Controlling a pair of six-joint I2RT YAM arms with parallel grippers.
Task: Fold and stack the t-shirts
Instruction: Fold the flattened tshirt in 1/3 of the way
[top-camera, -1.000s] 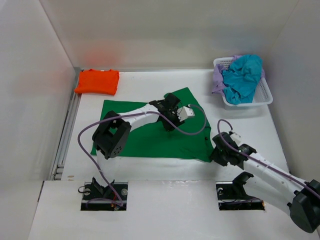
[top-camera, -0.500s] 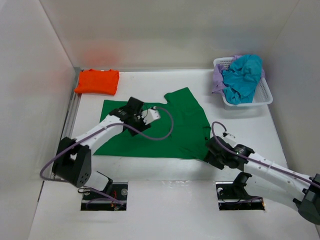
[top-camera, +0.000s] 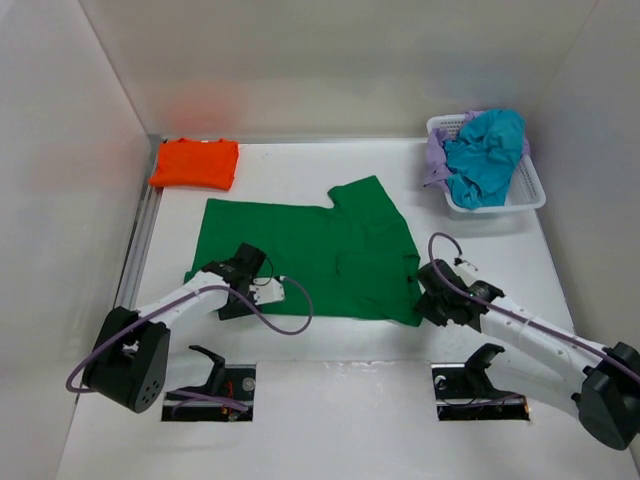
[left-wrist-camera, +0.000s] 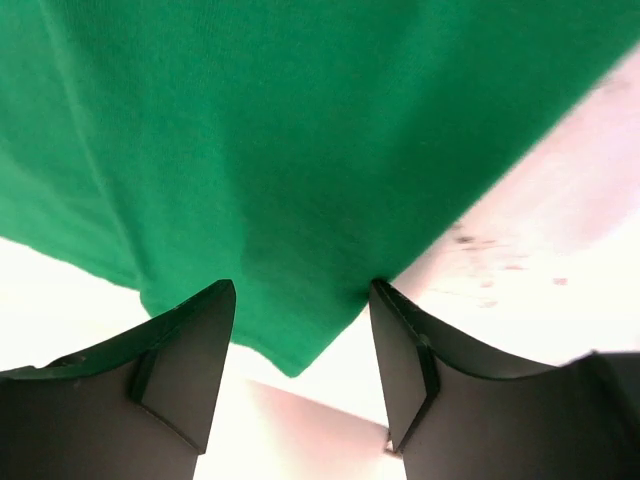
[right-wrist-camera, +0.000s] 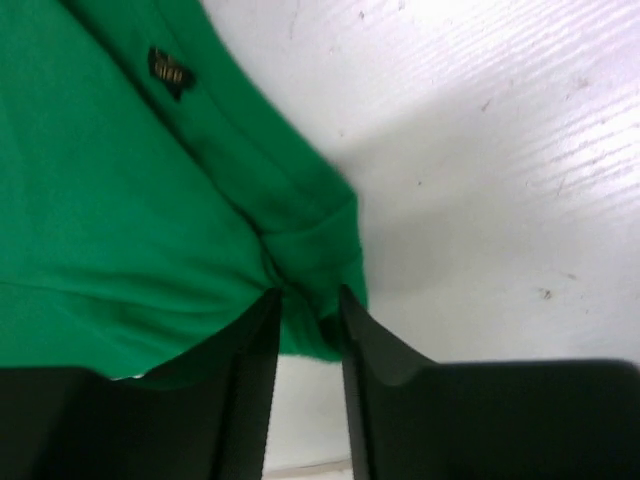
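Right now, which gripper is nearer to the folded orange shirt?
Left. The left gripper is over the green shirt's near-left corner, on the orange shirt's side; the right gripper is at the near-right corner, farther away.

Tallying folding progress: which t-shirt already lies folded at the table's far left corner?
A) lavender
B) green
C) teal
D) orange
D: the orange t-shirt lies folded there, the green t-shirt is spread flat, and the teal t-shirt and lavender t-shirt sit crumpled in the basket.
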